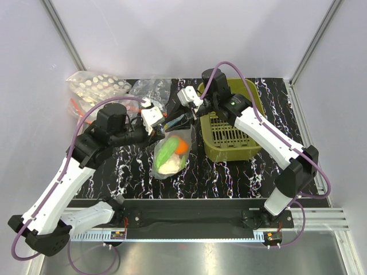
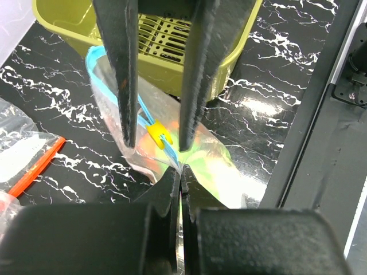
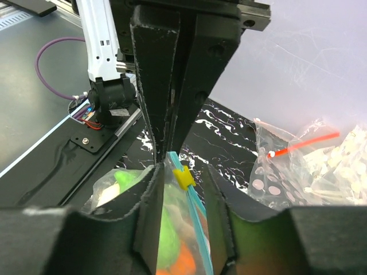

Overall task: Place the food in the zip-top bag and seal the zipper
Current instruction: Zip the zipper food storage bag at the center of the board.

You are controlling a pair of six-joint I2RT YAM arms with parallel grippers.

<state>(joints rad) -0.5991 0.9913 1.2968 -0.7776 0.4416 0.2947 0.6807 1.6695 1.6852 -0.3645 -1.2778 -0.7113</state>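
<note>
The zip-top bag (image 1: 171,153) hangs above mid-table and holds the food: an orange piece (image 1: 182,146), green pieces (image 1: 166,153) and a cream piece (image 1: 168,168). My left gripper (image 1: 161,128) is shut on the end of the bag's mouth, as the left wrist view (image 2: 181,171) shows. My right gripper (image 1: 184,118) is open and straddles the teal zipper (image 3: 198,220). Its yellow slider (image 3: 183,177) sits between the right fingers (image 3: 150,217) without being clamped. The left wrist view shows the slider (image 2: 156,133) with gaps on both sides.
An olive-green basket (image 1: 232,134) stands right of the bag, close behind the right gripper. A clear bag of white round pieces (image 1: 97,86) and a clear bag with a red-orange strip (image 2: 35,166) lie at the back left.
</note>
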